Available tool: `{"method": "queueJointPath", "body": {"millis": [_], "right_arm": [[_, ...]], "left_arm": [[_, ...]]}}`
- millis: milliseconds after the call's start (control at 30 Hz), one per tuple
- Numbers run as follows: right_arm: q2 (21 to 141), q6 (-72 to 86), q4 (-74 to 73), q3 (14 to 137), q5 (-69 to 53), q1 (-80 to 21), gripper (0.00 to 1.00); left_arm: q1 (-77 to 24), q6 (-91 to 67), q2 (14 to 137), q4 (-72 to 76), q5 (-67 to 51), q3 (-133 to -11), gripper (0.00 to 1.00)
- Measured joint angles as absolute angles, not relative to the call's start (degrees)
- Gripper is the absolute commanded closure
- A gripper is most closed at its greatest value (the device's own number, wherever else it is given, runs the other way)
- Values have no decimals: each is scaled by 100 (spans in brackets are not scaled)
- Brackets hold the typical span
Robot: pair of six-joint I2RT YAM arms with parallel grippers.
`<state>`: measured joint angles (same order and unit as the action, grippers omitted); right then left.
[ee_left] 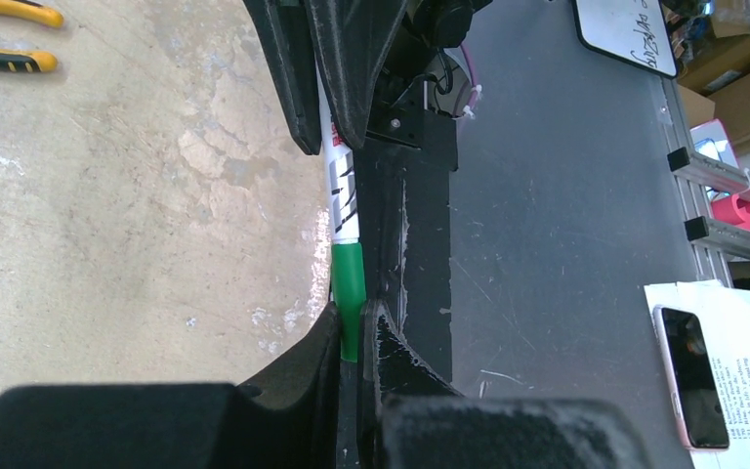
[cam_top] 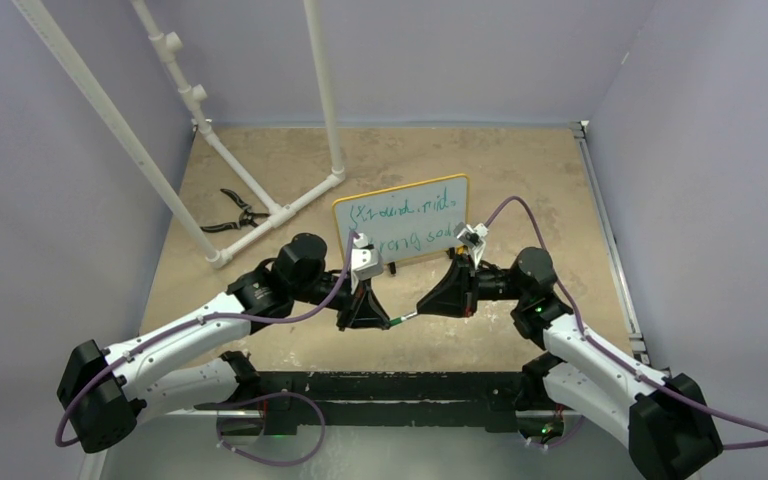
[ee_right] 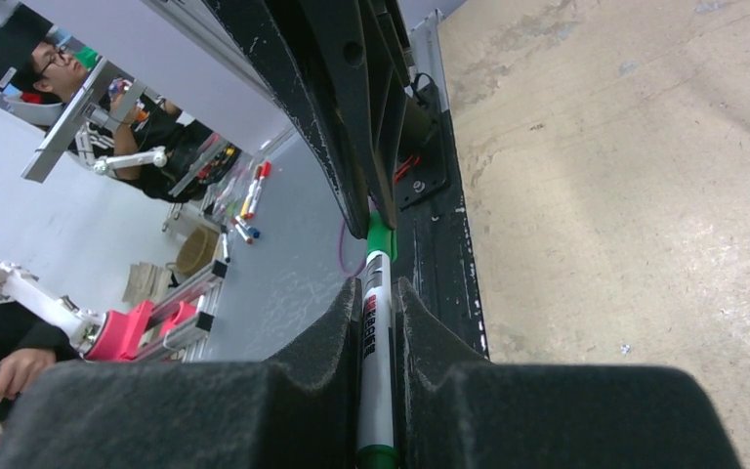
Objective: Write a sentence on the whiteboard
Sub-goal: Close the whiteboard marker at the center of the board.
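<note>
The whiteboard (cam_top: 401, 222), yellow-framed, stands upright in the middle of the table. The sentence (cam_top: 405, 222) is on it in green, in two lines. In front of it my two grippers meet tip to tip over a marker (cam_top: 407, 317). My left gripper (cam_top: 388, 321) is shut on the marker's green cap (ee_left: 350, 293). My right gripper (cam_top: 423, 308) is shut on the white barrel (ee_right: 375, 342). In the left wrist view my left gripper (ee_left: 354, 320) pinches the cap end. In the right wrist view my right gripper (ee_right: 379, 293) clamps the barrel, with the cap (ee_right: 381, 237) beyond it.
Pliers (cam_top: 232, 212) with yellow handles (ee_left: 5, 39) lie at the far left of the table. A white pipe frame (cam_top: 260, 205) stands at the back left. The table's black front edge (ee_left: 420, 254) runs just below the marker.
</note>
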<state>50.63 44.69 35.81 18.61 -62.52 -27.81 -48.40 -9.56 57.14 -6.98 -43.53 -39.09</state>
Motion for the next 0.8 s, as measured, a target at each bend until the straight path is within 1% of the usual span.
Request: {"method": "queueJointPath", "body": {"millis": [67, 100, 167, 233, 333, 400, 500, 800], "right_arm": [[5065, 4484, 3590, 1861, -6248, -2786, 100], [5063, 4488, 3601, 1861, -6250, -2786, 100], [5061, 4497, 3605, 1861, -6248, -2786, 100], [5057, 4499, 3603, 1861, -6241, -2792, 100], [5033, 4506, 3601, 1861, -6237, -2880, 100], [4995, 4501, 3588, 1861, -6243, -2902, 100], [4939, 4486, 3509, 1861, -6254, -2926, 100], [4858, 4327, 3155, 1907, -6230, -2936, 100]], "left_arm": [[-4840, -993, 5717, -696, -4359, -3909, 99], [-4840, -998, 5717, -696, -4362, -3909, 92], [-4840, -1004, 5717, -696, -4355, -3909, 82], [-4840, -993, 5717, -690, -4340, -3909, 71], [-4858, -989, 5732, -624, -4281, -3911, 58], [-4856, -985, 5749, -593, -4261, -3911, 53], [-4856, -989, 5804, -521, -4257, -3913, 46], [-4856, -943, 5972, -543, -4300, -3916, 38]]}}
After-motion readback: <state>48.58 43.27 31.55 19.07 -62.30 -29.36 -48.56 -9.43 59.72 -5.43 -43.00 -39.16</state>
